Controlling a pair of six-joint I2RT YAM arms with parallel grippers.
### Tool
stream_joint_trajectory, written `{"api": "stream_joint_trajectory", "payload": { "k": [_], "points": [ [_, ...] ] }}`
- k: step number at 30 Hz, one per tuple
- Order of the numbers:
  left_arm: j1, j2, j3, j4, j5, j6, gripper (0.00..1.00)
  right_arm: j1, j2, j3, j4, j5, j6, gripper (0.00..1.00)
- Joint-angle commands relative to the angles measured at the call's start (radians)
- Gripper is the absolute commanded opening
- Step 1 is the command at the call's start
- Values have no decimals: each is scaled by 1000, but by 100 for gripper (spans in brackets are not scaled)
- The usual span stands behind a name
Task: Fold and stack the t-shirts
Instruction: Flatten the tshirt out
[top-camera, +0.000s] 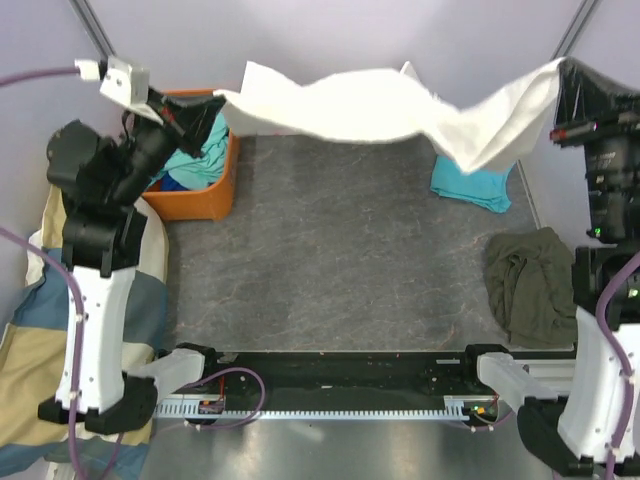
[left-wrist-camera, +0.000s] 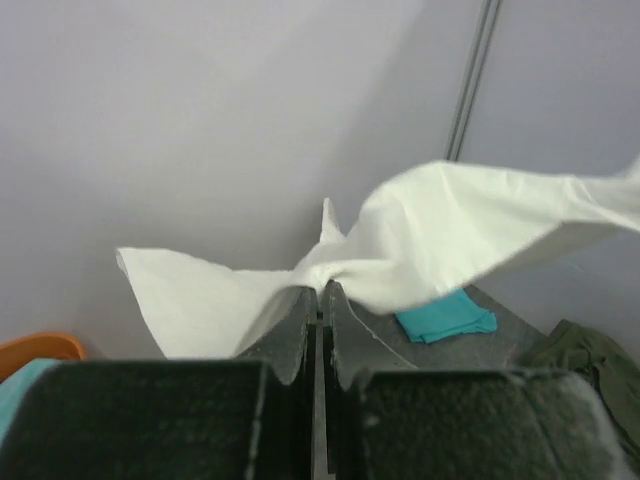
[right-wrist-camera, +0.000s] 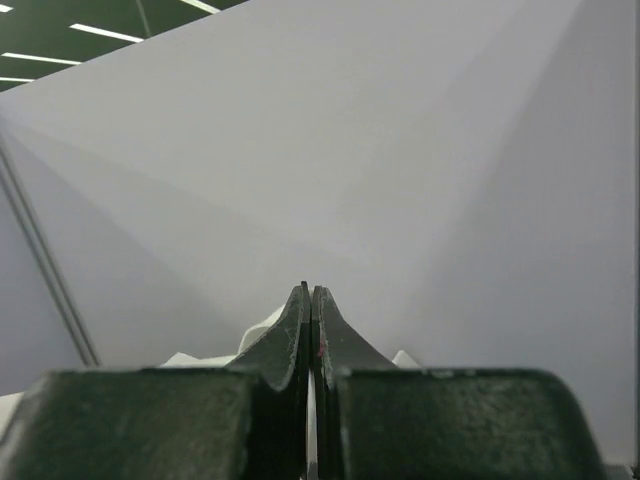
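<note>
Mat (top-camera: 340, 250) centre open, white tee (top-camera: 370, 105) spanning back, orange bin (top-camera: 190, 205) left, olive garment (top-camera: 530, 285) right

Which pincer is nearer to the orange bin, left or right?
Left. The left pincer hangs right by the orange bin, shut on the white t-shirt; the right pincer holds the shirt's other end, far to the right.

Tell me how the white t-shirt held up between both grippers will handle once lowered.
Likely floppy: the white t-shirt sags and twists between the left gripper and right gripper. Probably light, as thin pinches hold it aloft. It may crumple on landing.
</note>
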Motion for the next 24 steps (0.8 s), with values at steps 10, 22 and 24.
{"api": "stream_joint_trajectory", "payload": {
  "k": [10, 22, 24],
  "points": [
    [5, -144, -1069, 351, -103, -194, 2, -1, -319, -990, -64, -180, 133, 0],
    [-3, -191, -1130, 226, -215, -252, 2, -1, -347, -1030, -271, -169, 116, 0],
    [-2, -211, -1121, 175, -233, -244, 2, -1, -337, -1019, -316, -188, 115, 0]
  ]
}}
